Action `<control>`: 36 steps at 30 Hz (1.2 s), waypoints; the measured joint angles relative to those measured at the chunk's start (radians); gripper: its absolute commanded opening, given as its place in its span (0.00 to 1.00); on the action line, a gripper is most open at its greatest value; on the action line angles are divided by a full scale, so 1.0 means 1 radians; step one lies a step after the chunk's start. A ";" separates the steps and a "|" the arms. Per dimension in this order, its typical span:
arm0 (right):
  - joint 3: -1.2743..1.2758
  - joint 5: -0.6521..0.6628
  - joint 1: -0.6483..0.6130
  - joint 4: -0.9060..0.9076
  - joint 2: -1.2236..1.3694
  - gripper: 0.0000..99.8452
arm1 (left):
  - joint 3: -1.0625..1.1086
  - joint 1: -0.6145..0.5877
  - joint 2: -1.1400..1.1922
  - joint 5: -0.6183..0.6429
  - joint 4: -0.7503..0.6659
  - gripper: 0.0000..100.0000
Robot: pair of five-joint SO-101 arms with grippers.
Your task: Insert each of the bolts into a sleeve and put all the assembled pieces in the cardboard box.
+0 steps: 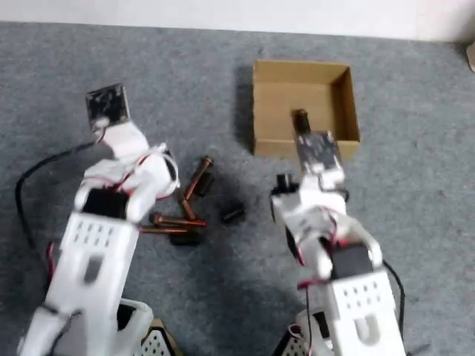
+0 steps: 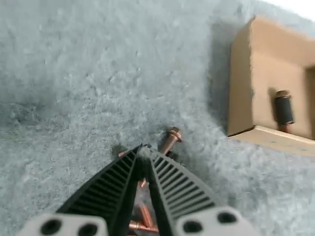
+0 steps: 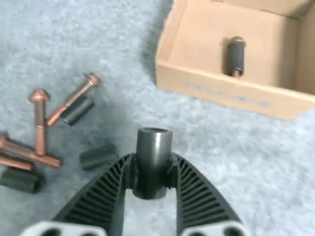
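My right gripper (image 3: 150, 169) is shut on a black sleeve (image 3: 152, 155) held upright above the carpet, a short way in front of the cardboard box (image 3: 216, 93). One assembled bolt-and-sleeve piece (image 3: 235, 56) lies in the box (image 1: 266, 111). Four copper bolts (image 3: 74, 98) (image 3: 38, 120) (image 3: 27, 153) and loose black sleeves (image 3: 78, 110) (image 3: 98, 156) (image 3: 17, 179) lie in a cluster on the carpet. My left gripper (image 2: 143, 153) hangs over that cluster with its fingers closed together. Bits of bolt (image 2: 146, 215) show through the slit between them, and one bolt (image 2: 169, 140) lies just past the tips.
Grey carpet (image 1: 401, 193) covers the table. In the high view the bolt cluster (image 1: 182, 221) lies between the two arms, the box behind the right arm (image 1: 326, 222). A black cable (image 1: 26, 185) curves by the left arm's base.
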 measured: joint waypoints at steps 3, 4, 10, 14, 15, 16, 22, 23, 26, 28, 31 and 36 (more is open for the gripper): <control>0.107 0.006 0.048 0.002 -0.149 0.00 | -0.124 0.006 0.222 0.000 0.006 0.01; 0.141 0.009 0.060 0.000 -0.190 0.00 | -0.170 0.008 0.305 -0.002 0.015 0.01; 0.262 0.009 0.081 -0.002 -0.322 0.00 | -0.422 0.031 0.638 0.109 0.253 0.01; 0.273 0.015 0.081 -0.002 -0.330 0.00 | -0.479 0.041 0.667 0.238 0.471 0.01; 0.273 0.015 0.081 -0.002 -0.330 0.00 | -0.485 0.043 0.669 0.264 0.491 0.01; 0.273 0.015 0.081 -0.002 -0.330 0.00 | -0.486 0.046 0.677 0.285 0.494 0.01; 0.334 0.015 0.081 -0.043 -0.336 0.00 | -0.483 0.063 0.717 0.321 0.486 0.01; 0.348 0.015 0.081 -0.060 -0.336 0.00 | -0.483 0.063 0.724 0.321 0.486 0.01; 0.362 0.015 0.081 -0.087 -0.336 0.00 | -0.483 0.063 0.756 0.321 0.486 0.01; 0.362 0.015 0.081 -0.094 -0.336 0.00 | -0.483 0.063 0.779 0.321 0.465 0.01; 0.362 0.015 0.081 -0.098 -0.336 0.00 | -0.483 0.063 0.816 0.321 0.423 0.01; 0.362 0.015 0.081 -0.100 -0.336 0.00 | -0.483 0.063 0.875 0.316 0.371 0.01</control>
